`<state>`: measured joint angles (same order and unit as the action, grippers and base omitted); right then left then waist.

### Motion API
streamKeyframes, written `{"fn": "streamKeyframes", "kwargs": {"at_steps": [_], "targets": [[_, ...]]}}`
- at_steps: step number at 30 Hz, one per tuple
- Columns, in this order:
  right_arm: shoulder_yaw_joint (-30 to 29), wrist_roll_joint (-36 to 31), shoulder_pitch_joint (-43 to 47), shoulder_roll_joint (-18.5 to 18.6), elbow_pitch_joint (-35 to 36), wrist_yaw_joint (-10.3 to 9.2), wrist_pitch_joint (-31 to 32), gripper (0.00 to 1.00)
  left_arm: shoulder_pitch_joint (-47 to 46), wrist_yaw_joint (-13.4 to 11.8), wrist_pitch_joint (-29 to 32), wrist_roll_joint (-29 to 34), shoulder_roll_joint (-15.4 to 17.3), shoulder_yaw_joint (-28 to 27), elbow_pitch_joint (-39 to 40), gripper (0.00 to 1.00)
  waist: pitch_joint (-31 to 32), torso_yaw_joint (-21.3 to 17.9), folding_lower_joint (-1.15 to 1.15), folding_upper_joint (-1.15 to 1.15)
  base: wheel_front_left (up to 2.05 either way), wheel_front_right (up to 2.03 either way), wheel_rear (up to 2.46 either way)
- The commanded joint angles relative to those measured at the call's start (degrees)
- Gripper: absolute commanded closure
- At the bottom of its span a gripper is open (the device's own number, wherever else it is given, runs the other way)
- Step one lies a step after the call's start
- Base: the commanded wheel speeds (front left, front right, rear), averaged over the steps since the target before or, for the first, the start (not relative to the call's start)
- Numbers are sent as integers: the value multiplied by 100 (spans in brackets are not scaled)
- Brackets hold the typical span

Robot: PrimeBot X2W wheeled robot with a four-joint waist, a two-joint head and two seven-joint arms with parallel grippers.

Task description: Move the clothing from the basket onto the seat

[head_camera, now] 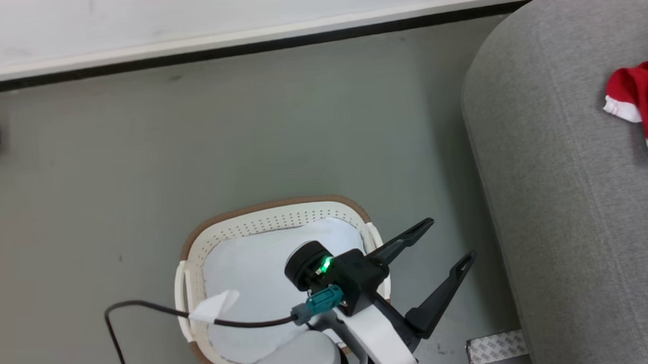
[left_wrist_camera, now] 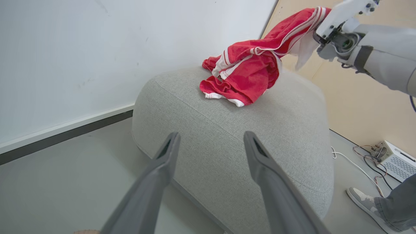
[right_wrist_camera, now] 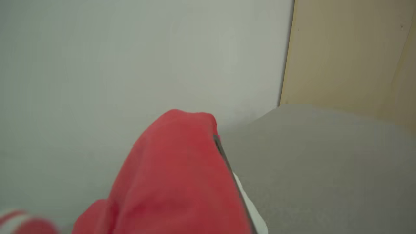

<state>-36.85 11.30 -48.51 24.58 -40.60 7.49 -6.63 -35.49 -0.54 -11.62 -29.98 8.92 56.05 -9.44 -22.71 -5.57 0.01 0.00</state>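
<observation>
The red clothing [left_wrist_camera: 250, 71] with white stripes lies bunched on top of the grey seat [left_wrist_camera: 227, 136], one end pulled up by my right gripper [left_wrist_camera: 313, 26], which is shut on it. In the right wrist view the clothing [right_wrist_camera: 175, 182] drapes over one dark finger [right_wrist_camera: 224, 156] above the seat [right_wrist_camera: 325, 162]. The head view has the clothing [head_camera: 643, 97] at the seat's [head_camera: 565, 193] far right. My left gripper [head_camera: 449, 239] stands open and empty over the right edge of the basket [head_camera: 270, 207]; its fingers [left_wrist_camera: 162, 162] point at the seat.
A plain white cloth [head_camera: 251, 278] fills the basket. A black cable [head_camera: 143, 307] loops over the floor to its left, and a tape strip [head_camera: 495, 347] lies by the seat's foot. A person's shoe [left_wrist_camera: 360, 198] and a white box [left_wrist_camera: 395, 161] with wires sit beyond the seat.
</observation>
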Motion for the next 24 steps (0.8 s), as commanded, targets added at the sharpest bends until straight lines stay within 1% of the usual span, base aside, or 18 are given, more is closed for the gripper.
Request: {"fn": "streamKeyframes", "kwargs": {"at_steps": [1, 2, 3, 4, 5, 6, 9, 14, 16, 19, 22, 24], "targets": [[4, 79, 211, -129, -48, 0, -83, 100, 84, -30, -3, -51, 55, -17, -23, 0, 67, -54, -1, 0, 0, 0, 0], [56, 63, 424, -212, -89, 0, -137, 100, 106, -53, 2, -67, 72, -31, -38, 0, 103, -84, -1, 0, 0, 0, 0], [95, 96, 614, -313, -126, 0, -189, 91, 128, -73, 7, -82, 86, -39, -44, 0, 140, -116, -1, 0, 0, 0, 0], [174, 128, 790, -412, -171, -1, -209, 71, 159, -92, 8, -103, 96, -46, -47, 0, 175, -145, -1, 0, 0, 0, 0], [276, 134, 974, -500, -196, -1, -254, 24, 190, -103, 13, -122, 113, -51, -59, 0, 214, -168, -1, 0, 0, 0, 0], [341, 206, 1103, -596, -220, -1, -301, 0, 212, -131, 15, -137, 144, -61, -74, 0, 256, -191, -1, 0, 0, 0, 0], [601, 312, 1542, -765, -203, -1, -500, 0, 303, -208, -17, -203, 193, -138, -94, 0, 389, -239, -1, 0, 0, 0, 0], [1046, 512, 2250, -1079, 155, -1, -757, 0, 526, -410, -141, -259, 306, -331, -116, 0, 714, -280, -1, 0, 0, 0, 0], [1157, 668, 2530, -1195, 364, -1, -802, 0, 658, -477, -198, -300, 371, -414, -134, 0, 863, -273, -1, 0, 0, 0, 0], [1337, 757, 2942, -1345, 754, -1, -836, 0, 875, -644, -266, -354, 461, -607, -175, 0, 1066, -261, -1, 0, 0, 0, 0], [1506, 563, 3320, -1492, 1202, -1, -852, 0, 1136, -776, -311, -398, 543, -796, -221, 0, 1288, -222, -1, 0, 0, 0, 0], [1627, 467, 3542, -1654, 1585, -1, -853, 0, 1322, -865, -343, -414, 594, -935, -266, 0, 1446, -173, -1, 0, 0, 0, 0]]}}
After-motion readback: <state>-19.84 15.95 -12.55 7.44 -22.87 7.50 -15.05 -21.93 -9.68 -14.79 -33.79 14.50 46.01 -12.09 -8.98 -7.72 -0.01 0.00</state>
